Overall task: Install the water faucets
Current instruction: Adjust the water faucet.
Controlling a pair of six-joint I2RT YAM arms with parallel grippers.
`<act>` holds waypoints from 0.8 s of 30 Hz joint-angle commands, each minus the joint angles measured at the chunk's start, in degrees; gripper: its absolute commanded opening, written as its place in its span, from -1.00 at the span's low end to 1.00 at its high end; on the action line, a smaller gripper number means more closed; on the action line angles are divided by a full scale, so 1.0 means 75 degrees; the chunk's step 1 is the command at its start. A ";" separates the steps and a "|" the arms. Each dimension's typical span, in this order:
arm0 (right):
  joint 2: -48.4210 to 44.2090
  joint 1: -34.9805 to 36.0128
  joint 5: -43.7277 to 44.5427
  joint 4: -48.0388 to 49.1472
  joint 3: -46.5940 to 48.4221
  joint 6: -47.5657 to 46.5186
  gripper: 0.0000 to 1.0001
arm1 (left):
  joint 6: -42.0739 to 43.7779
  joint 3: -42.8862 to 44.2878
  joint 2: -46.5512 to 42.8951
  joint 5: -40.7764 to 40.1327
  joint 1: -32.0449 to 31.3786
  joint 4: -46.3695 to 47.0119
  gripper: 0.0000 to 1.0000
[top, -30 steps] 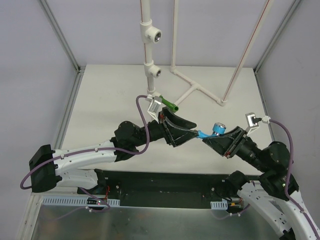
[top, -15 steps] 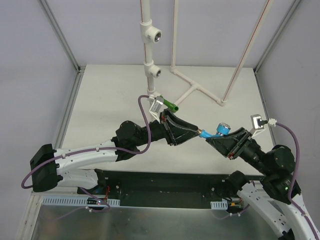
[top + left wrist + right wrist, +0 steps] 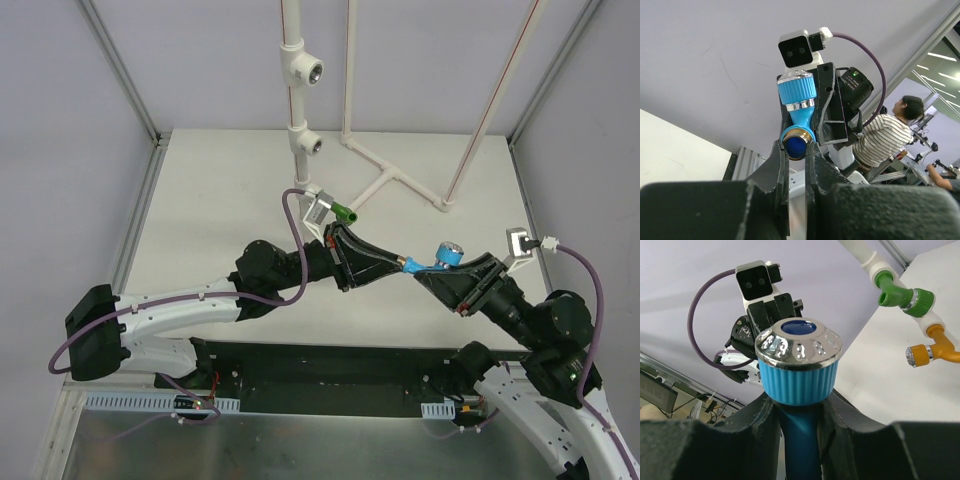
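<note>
Left wrist view, centre: the blue faucet hangs between both hands, left gripper pinched on its brass spout end, right gripper clamped round its stem under the knob.

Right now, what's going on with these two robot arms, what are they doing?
Both arms hold the blue faucet between them. The right end effector is clamped on its stem just below the ribbed knob, and the left end effector is closed on its brass-ringed end. The green faucet and orange faucet sit on the white pipe, so the blue one looks like the last to install.
</note>
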 commanded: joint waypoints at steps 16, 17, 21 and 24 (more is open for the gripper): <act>0.0072 0.0019 0.0236 0.2380 -0.0745 0.0861 -0.03 | 0.0160 -0.0410 -0.0115 -0.0764 -0.0036 0.2168 -1.00; 0.0095 0.0019 0.0236 0.2404 -0.0721 0.0861 -0.02 | 0.0161 -0.0422 -0.0115 -0.0763 -0.0036 0.2191 -1.00; 0.0142 0.0019 0.0271 0.2545 -0.0709 0.0849 -0.01 | 0.0125 -0.0481 -0.0127 -0.0752 -0.0036 0.2215 -1.00; 0.0166 0.0030 0.0271 0.2580 -0.0721 0.0861 -0.02 | 0.0090 -0.0469 -0.0116 -0.0682 -0.0036 0.2145 -1.00</act>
